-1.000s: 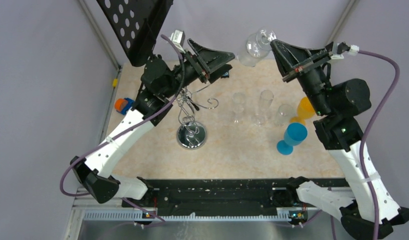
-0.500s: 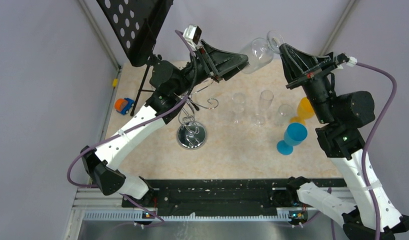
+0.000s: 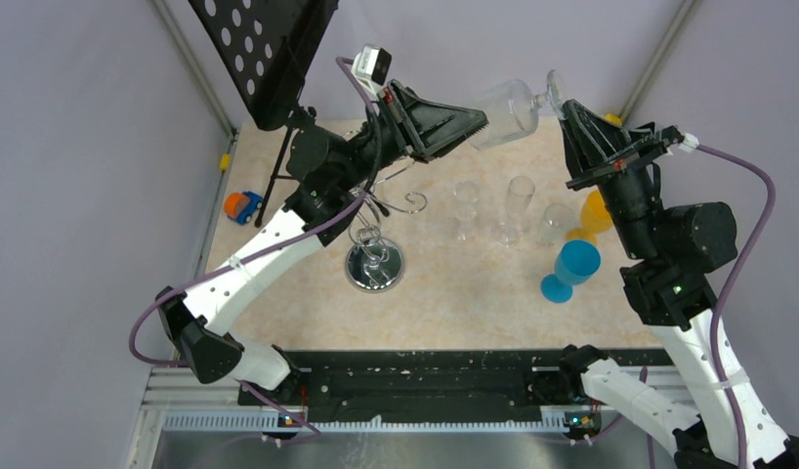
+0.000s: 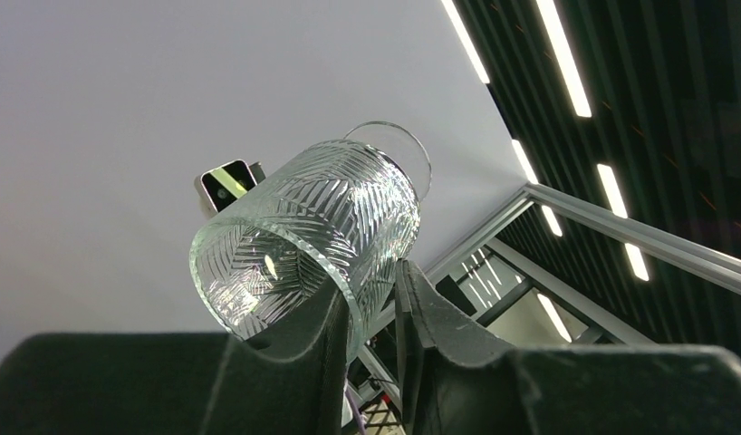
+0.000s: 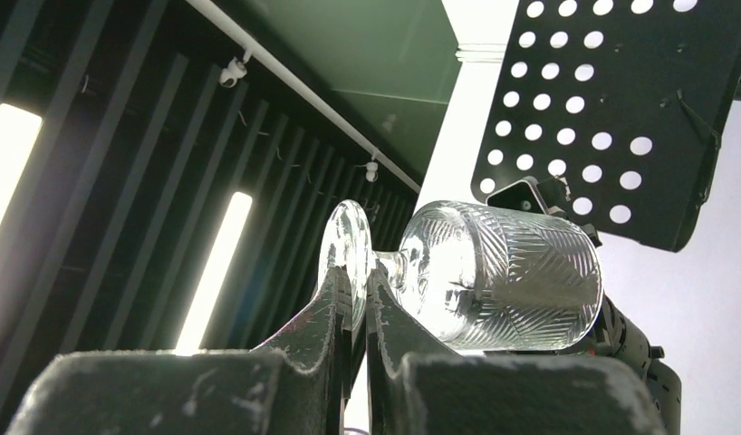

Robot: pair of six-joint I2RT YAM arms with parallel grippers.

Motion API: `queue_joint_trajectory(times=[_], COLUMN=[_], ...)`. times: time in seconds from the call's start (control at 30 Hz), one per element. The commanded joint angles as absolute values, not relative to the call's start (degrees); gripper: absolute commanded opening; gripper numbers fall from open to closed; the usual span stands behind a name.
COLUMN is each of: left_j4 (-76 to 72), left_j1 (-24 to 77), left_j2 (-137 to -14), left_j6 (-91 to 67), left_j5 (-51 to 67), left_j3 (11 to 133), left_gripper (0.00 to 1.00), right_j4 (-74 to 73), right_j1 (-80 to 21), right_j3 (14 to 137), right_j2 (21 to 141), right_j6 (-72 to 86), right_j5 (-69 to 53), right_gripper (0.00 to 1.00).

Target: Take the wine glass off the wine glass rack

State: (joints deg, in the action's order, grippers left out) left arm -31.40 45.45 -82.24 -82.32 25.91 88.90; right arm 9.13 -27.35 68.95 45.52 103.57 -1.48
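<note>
beige tbl [image 3: 474, 293]; wine glass [image 3: 513, 102] midair

Wine glass [image 4: 322, 217] clear, leaf-cut pattern; wine glass rack [image 3: 374, 266] silver.

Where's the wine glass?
Top view: the wine glass is aloft at the back, right of the rack, between the left gripper and right gripper pinching its foot.

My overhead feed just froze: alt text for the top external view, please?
A clear wine glass is held sideways in mid-air between both arms: the right gripper pinches its foot, and the left gripper straddles the bowl's rim. The wine glass rack stands below on the table, beside other glasses.
</note>
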Motion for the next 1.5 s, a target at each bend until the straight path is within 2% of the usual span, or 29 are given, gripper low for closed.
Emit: queue_joint_trajectory(times=[0.0,0.1,0.27,0.47,0.7,0.93,1.17,1.37,1.47], left_j4=[-35.0,-34.2,-32.5,-30.5,-21.3,-1.1,22.9,37.4,43.4], left_j1=[46.8,46.8,46.8,46.8,46.8,48.2,56.0,62.7,64.9], left_j2=[-79.7,-79.5,-79.4,-78.0,-76.5,-78.3,-85.7,-94.7,-98.9], left_j6=[-81.1,-80.3,-78.4,-72.9,-64.4,-49.9,-34.0,-26.8,-26.0], left_j5=[26.7,26.7,26.1,24.0,20.8,15.7,2.6,-9.4,-10.9], left_j3=[92.9,92.9,93.4,94.1,95.8,101.9,114.2,124.4,127.2], left_gripper=[0.14,0.00,0.00,0.00,0.00,0.00,0.00,0.00,0.00], right_j4=[5.2,3.1,1.2,-3.7,-10.3,-17.4,-20.3,-21.9,-23.8], right_j1=[-27.5,-27.5,-27.5,-27.5,-27.5,-27.5,-27.5,-27.5,-27.6], right_j3=[68.2,68.6,69.8,71.1,72.6,73.6,75.3,80.1,82.2], right_j2=[45.5,45.1,45.3,45.5,45.5,42.8,39.5,38.5,37.9], right_j6=[101.7,101.4,98.9,95.5,90.0,75.6,55.4,44.7,42.4], right_j5=[-0.2,1.7,3.0,4.9,9.2,18.6,27.2,30.0,31.5], right_gripper=[0.00,0.00,0.00,0.27,0.41,0.60,0.61,0.54,0.52])
